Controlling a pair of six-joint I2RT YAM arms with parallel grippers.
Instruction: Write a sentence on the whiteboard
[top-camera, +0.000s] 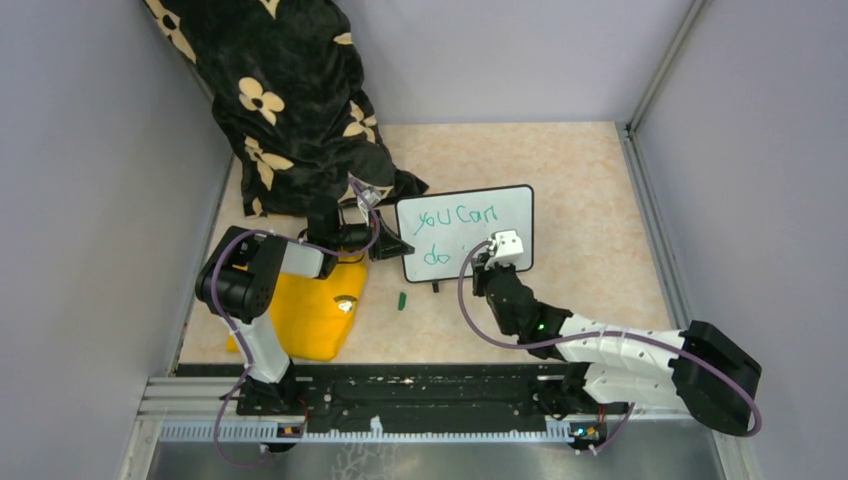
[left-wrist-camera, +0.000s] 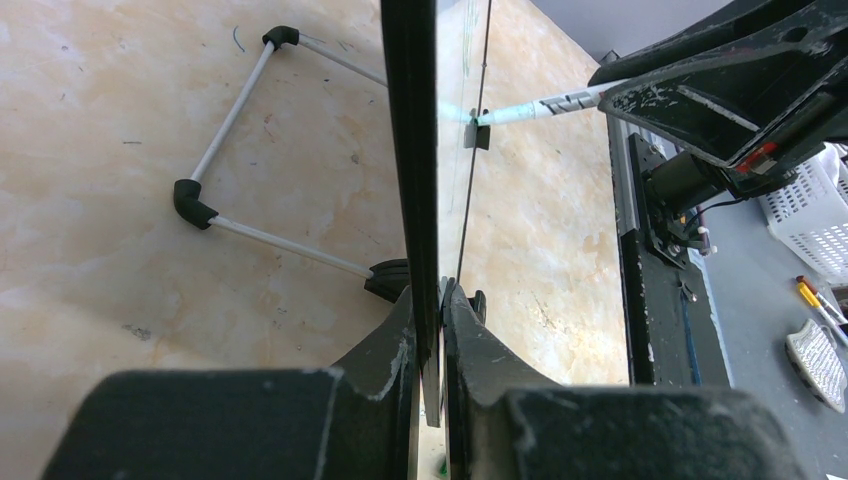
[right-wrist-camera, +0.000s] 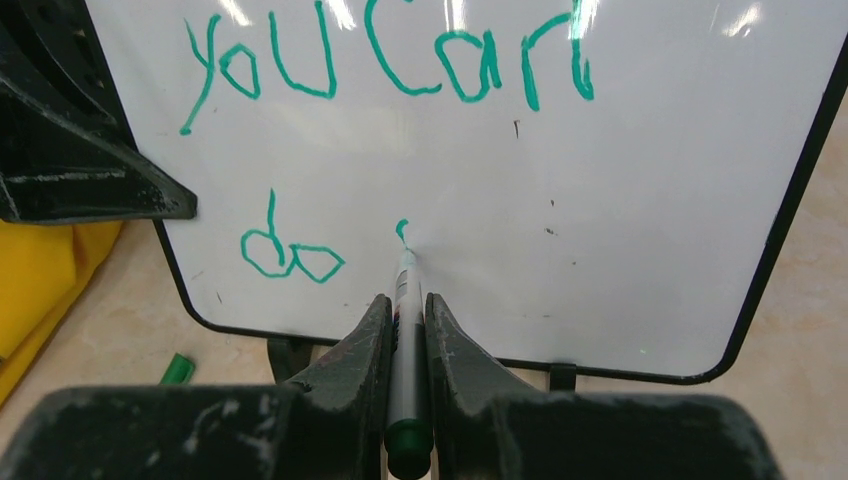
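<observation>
The whiteboard (top-camera: 500, 215) stands tilted mid-table on its black feet. The sentence (top-camera: 450, 216) in green reads "you can" on the top line and "do" below, clear in the right wrist view (right-wrist-camera: 390, 60). My left gripper (top-camera: 392, 246) is shut on the board's left edge (left-wrist-camera: 410, 150), with its jaws (left-wrist-camera: 438, 295) pinching the frame. My right gripper (top-camera: 497, 255) is shut on a green marker (right-wrist-camera: 405, 340). The marker tip touches the board at a small fresh stroke (right-wrist-camera: 401, 230) right of "do". The marker also shows in the left wrist view (left-wrist-camera: 540, 105).
A green marker cap (top-camera: 401, 299) lies on the table in front of the board. A yellow cloth (top-camera: 310, 310) lies under the left arm. A black flowered cloth (top-camera: 290, 100) is heaped at the back left. Grey walls close in three sides. The board's wire stand (left-wrist-camera: 230, 120) sits behind it.
</observation>
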